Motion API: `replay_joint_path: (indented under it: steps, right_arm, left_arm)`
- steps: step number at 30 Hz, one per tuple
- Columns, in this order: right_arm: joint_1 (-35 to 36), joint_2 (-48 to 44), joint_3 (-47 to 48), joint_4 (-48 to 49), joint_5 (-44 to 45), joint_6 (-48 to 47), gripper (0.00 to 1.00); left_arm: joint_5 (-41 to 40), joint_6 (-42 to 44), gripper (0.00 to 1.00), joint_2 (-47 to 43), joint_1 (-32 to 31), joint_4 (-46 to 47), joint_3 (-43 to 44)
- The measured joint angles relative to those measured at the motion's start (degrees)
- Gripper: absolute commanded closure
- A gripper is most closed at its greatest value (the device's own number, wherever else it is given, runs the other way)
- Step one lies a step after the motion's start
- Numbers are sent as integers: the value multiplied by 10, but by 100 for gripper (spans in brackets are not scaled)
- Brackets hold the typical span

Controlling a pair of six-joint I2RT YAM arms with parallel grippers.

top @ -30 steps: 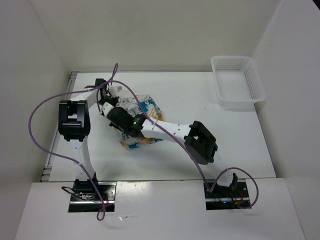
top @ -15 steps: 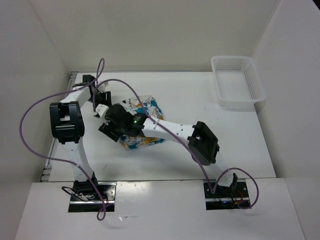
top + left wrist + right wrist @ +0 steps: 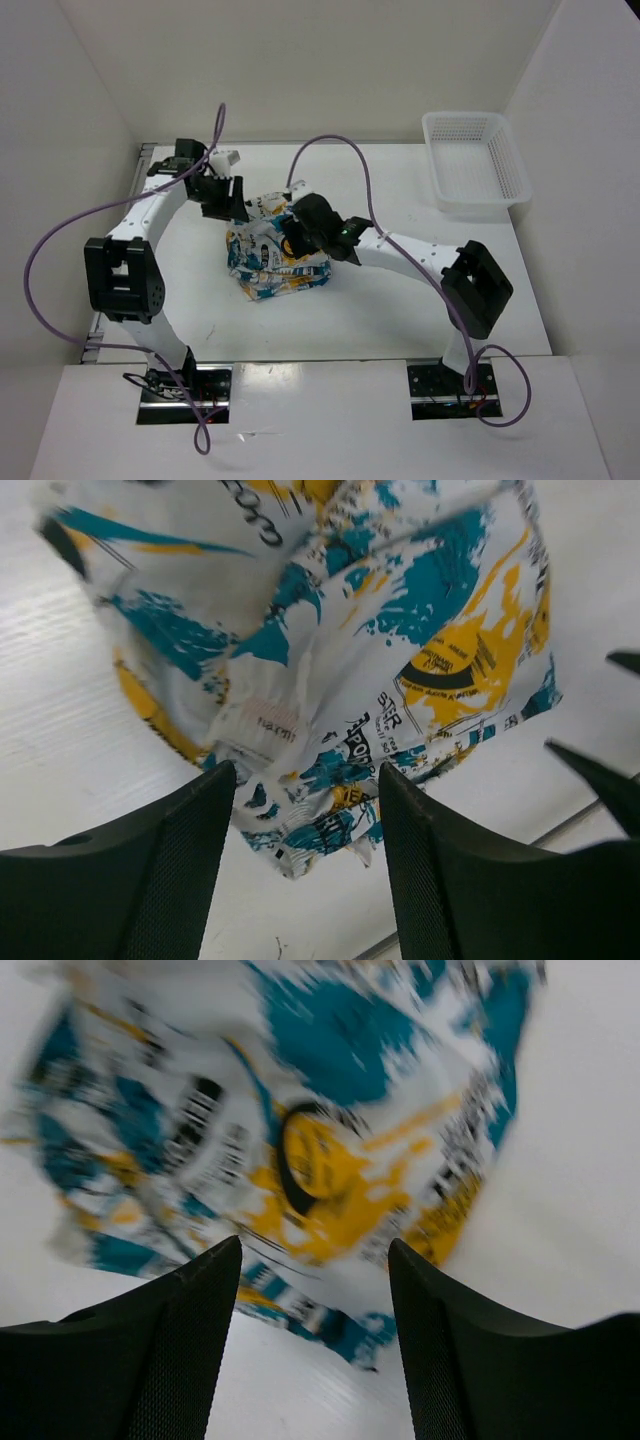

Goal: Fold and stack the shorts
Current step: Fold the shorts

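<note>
Overhead view of a white surface (image 3: 400, 310) with two robot arms reaching in from the near edge.

On the left, the left hand (image 3: 218, 192) hangs over the far left corner of the shorts (image 3: 268, 262). Its fingers are spread well apart and hold nothing. Its wrist view shows the printed cloth (image 3: 400, 630) lying crumpled below and ahead of the open hand (image 3: 305, 775), with nothing between the fingers.

The shorts lie as a rumpled, partly folded heap left of the surface's middle, nearer the far edge than the near one. The heap looks slightly longer from far to near, though the creases make this hard to judge.

To the right, the right hand (image 3: 296, 236) hovers over the heap's right middle part, fingers equally wide and empty. Its wrist view is blurred and shows the cloth (image 3: 330, 1110) beneath the hand (image 3: 315, 1250).

The left hand sits at the heap's far left corner and the right hand over its right middle, about equally close. A next fold would probably bring the far edge toward the near edge.

A white mesh basket (image 3: 470, 160) stands at the far right corner, well apart.
</note>
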Motion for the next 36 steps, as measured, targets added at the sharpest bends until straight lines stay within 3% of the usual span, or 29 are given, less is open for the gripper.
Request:
replay_joint_path:
  steps: [7,10,13,14,15,18,21,24,25,26,27,30,31,36]
  right_arm:
    - [-42,4,-96,-5,3,48,34]
    - [-42,5,-115,2,-10,63,40]
    - [-42,8,-129,14,-26,81,67]
    - [-42,12,-131,17,-31,89,91]
    - [-42,16,-132,20,-35,90,99]
    - [-42,29,-136,22,-47,111,100]
    - [-43,30,-151,28,-57,120,100]
    - [-43,20,-178,39,-64,127,100]
    - [-43,13,-186,40,-70,128,100]
    - [-43,4,-191,42,-78,127,97]
    - [-43,-5,-194,41,-87,122,66]
    - [-43,-35,-194,26,-109,94,29]
    - [-48,-47,-193,18,-114,81,24]
    - [-139,-104,-144,23,-167,37,27]
  left_arm:
    - [-17,2,27,64,-33,17,-30]
    - [-42,2,42,68,-42,45,-41]
    - [-71,7,60,75,-52,65,-50]
    - [-80,10,63,80,-55,73,-52]
    - [-86,9,66,82,-57,78,-56]
    - [-99,11,84,84,-57,82,-64]
    - [-109,9,95,84,-56,86,-65]
    - [-112,9,93,81,-48,89,-66]
    - [-110,8,83,81,-43,89,-66]
    - [-105,9,79,81,-40,88,-66]
    - [-101,9,75,81,-38,85,-66]
    - [-93,11,63,80,-41,85,-69]
    - [-91,11,61,78,-43,88,-73]
    - [-88,11,42,76,-52,86,-85]
